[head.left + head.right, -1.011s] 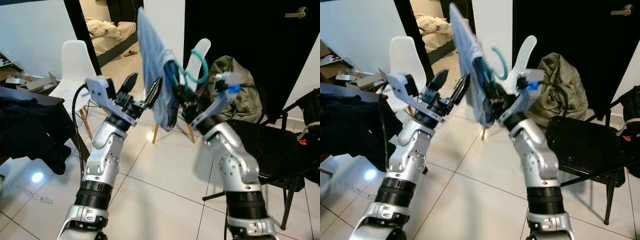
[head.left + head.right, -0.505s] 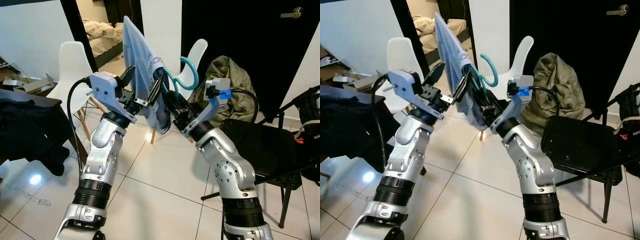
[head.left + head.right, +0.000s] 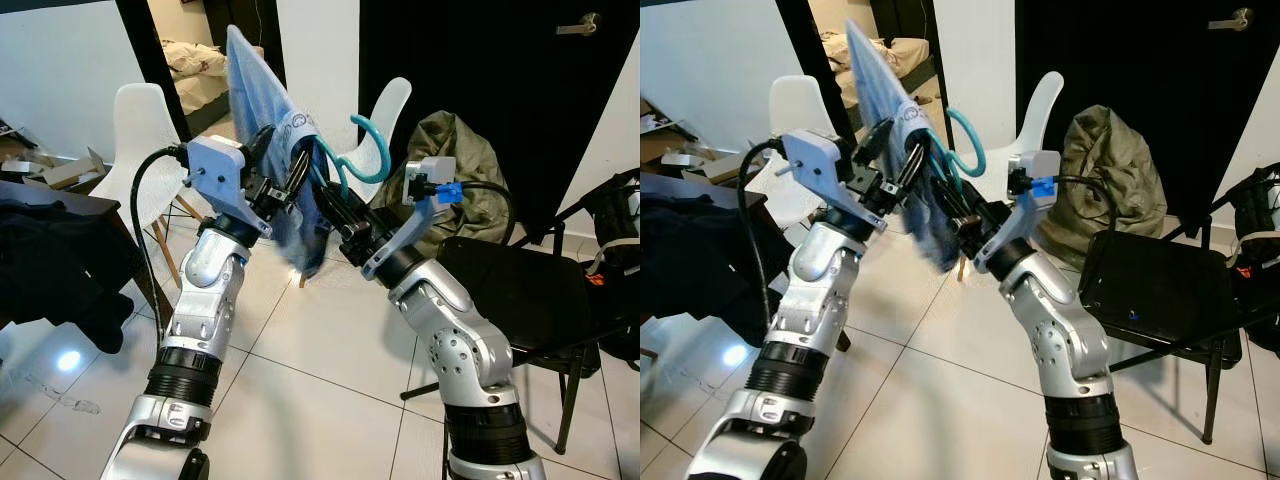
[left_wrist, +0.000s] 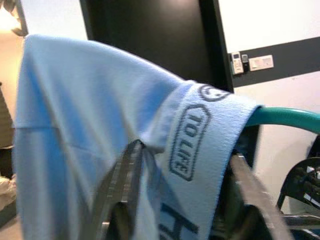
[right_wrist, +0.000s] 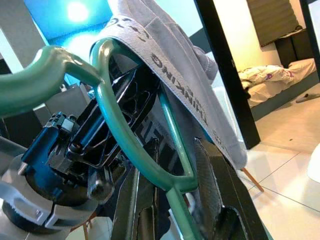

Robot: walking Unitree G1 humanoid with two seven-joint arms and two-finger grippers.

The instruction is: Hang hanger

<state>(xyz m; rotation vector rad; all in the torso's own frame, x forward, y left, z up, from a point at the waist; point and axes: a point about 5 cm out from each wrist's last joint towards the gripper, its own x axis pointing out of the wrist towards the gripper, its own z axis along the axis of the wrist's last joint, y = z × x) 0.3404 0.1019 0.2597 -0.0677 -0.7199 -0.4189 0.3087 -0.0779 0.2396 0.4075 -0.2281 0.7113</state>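
A teal plastic hanger (image 3: pixel 367 152) carries a light blue garment (image 3: pixel 262 100) with a printed collar band (image 4: pixel 189 142). It is held up at chest height in front of me. My right gripper (image 3: pixel 336 212) is shut on the hanger's lower frame (image 5: pixel 131 145), and the teal bar runs between its fingers (image 5: pixel 207 180). My left gripper (image 3: pixel 285 152) comes in from the left and is open. Its two fingers (image 4: pixel 125 190) straddle the garment at the collar, with cloth between them. The hanger's hook curls free above my right wrist.
Two white chairs (image 3: pixel 140 120) (image 3: pixel 392 105) stand behind my arms. A black folding chair (image 3: pixel 530 290) is on the right, with an olive bag (image 3: pixel 462 150) behind it. A dark table with dark clothes (image 3: pixel 50 260) is on the left. A bedroom doorway (image 3: pixel 195 50) opens ahead.
My left gripper has turned a little, and its fingers now straddle the collar. The right gripper has brought the hanger and garment leftward.
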